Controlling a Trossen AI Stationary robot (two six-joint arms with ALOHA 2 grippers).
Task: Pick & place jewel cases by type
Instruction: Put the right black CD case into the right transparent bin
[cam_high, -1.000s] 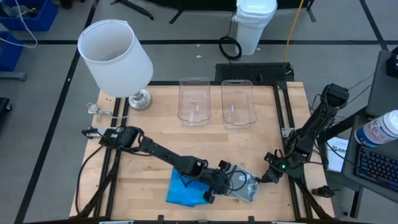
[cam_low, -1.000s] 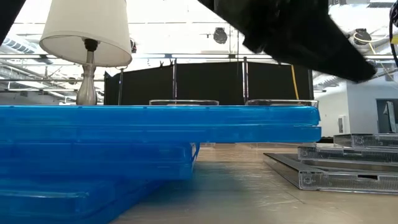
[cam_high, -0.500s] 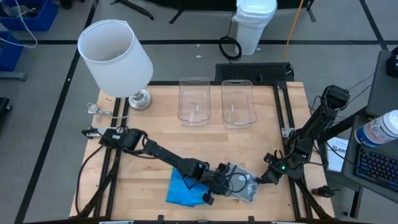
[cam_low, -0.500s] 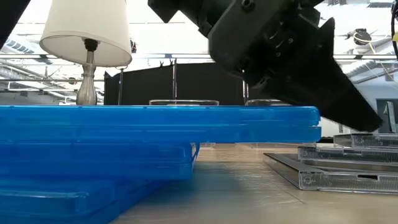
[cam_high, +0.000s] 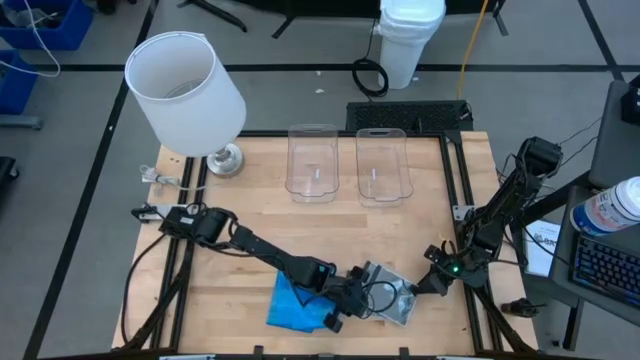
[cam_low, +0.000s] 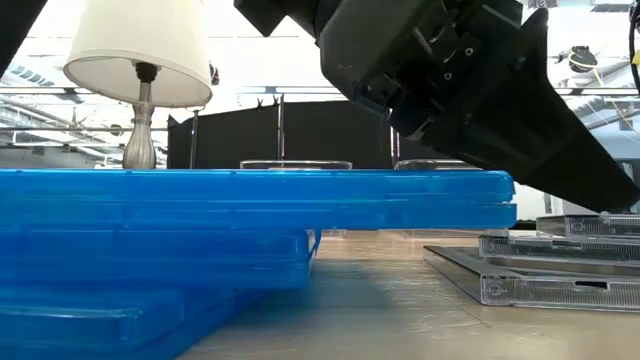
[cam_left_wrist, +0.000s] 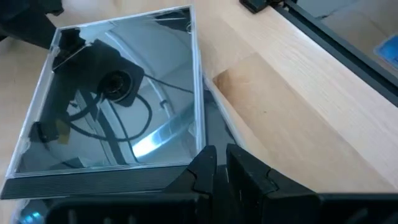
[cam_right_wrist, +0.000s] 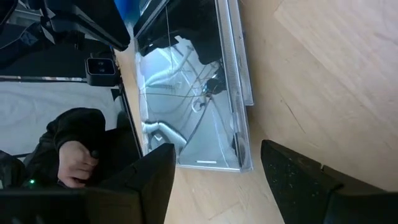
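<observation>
A stack of grey, clear-lidded jewel cases (cam_high: 395, 303) lies flat near the table's front edge, right of centre. Several blue jewel cases (cam_high: 292, 306) lie stacked to its left, and they fill the low view (cam_low: 250, 200). My left gripper (cam_high: 366, 297) slants down over the grey stack, fingers shut (cam_left_wrist: 222, 163) at a corner of the top case (cam_left_wrist: 118, 99). My right gripper (cam_high: 430, 283) stands open (cam_right_wrist: 217, 186) just right of the grey stack (cam_right_wrist: 193, 93), with nothing between its fingers. My left gripper's shut fingertips (cam_left_wrist: 208, 158) stand at the top grey case's corner (cam_left_wrist: 198, 149), coming down at a slant from the table's left. I cannot tell whether they touch it.
Two clear bins (cam_high: 312, 160) (cam_high: 382, 165) stand side by side at the table's far edge. A white-shaded lamp (cam_high: 185, 95) stands at the far left corner. Bare wood lies between the bins and the cases. A person's hand (cam_right_wrist: 74, 158) shows beyond the table.
My left gripper has sunk toward the grey jewel cases, keeping its fingers shut. The cases have not moved.
</observation>
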